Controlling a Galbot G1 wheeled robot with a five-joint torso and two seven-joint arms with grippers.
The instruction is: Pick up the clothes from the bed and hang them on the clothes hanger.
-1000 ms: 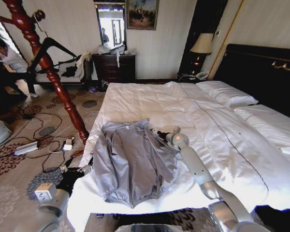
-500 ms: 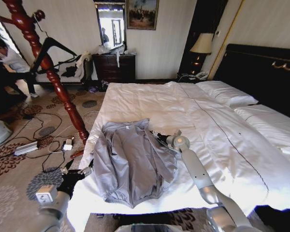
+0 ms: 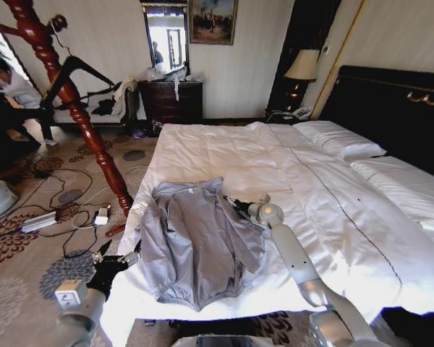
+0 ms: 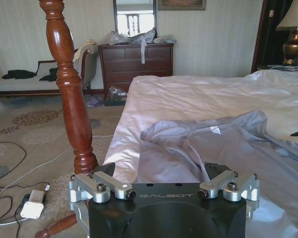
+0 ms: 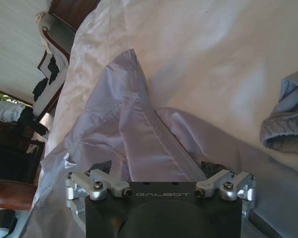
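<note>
Right gripper [image 3: 236,205], jaws spread, rests at the jacket's [image 3: 199,238] edge, centre frame. Left gripper [image 3: 129,256], jaws also spread, lies lower left at the bed's [image 3: 224,155] side. Black hanger [image 3: 76,69] hangs on the wooden stand [image 3: 72,94], upper left. Carpet [image 3: 29,246] with cables borders the bed.

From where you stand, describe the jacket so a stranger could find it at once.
Start at the wide white bed. On its near left corner, beside the red-brown stand, lies the jacket, spread flat. It is the only grey-blue thing on the white bedding.
</note>
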